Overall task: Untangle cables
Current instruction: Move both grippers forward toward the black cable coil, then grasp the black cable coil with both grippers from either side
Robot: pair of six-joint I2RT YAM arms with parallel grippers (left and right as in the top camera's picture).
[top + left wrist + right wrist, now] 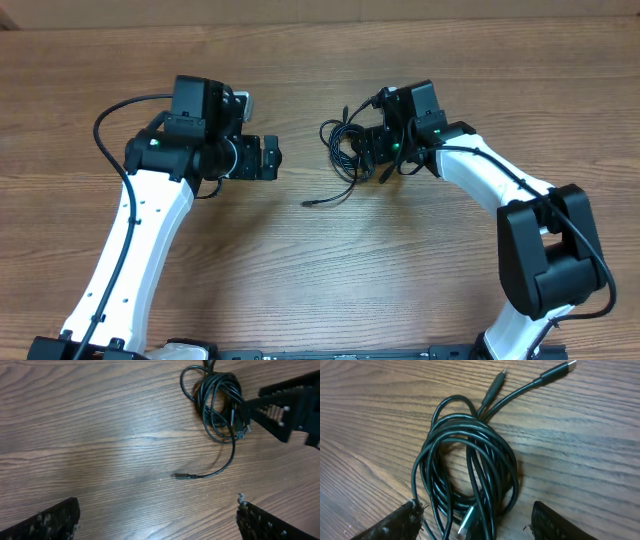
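Over on the right half of the tabletop (300, 290), the cables (347, 147) lie as one small black coil of stacked loops. One strand trails out toward the middle and ends in a small plug (182, 476). The right hand (475, 510) is down at the coil with its fingers spread wide, one on either side of the loops' near edge, and nothing is pinched between them. The left hand (157, 506) hangs well apart from the bundle, also spread and empty, pointing across at it.

To my eye this is the opening of the job: the loops are all bunched together, so the step in hand is getting a first grip. I'd say the next move calls for the right hand to close on a few loops only, or pin the bundle. The left could then come in for the trailing end, which lies clear and looks easiest to take. Grabbing the whole stack would likely just drag the knot along.

The right wrist view shows what the overhead cannot: a slim plug tip (501, 374) and a broad plug tip (561, 368) poking out of the coil's far side, and a silvery connector (466, 527) among the loops by the fingers. The left wrist view and the overhead both make the stray end's curve plain.
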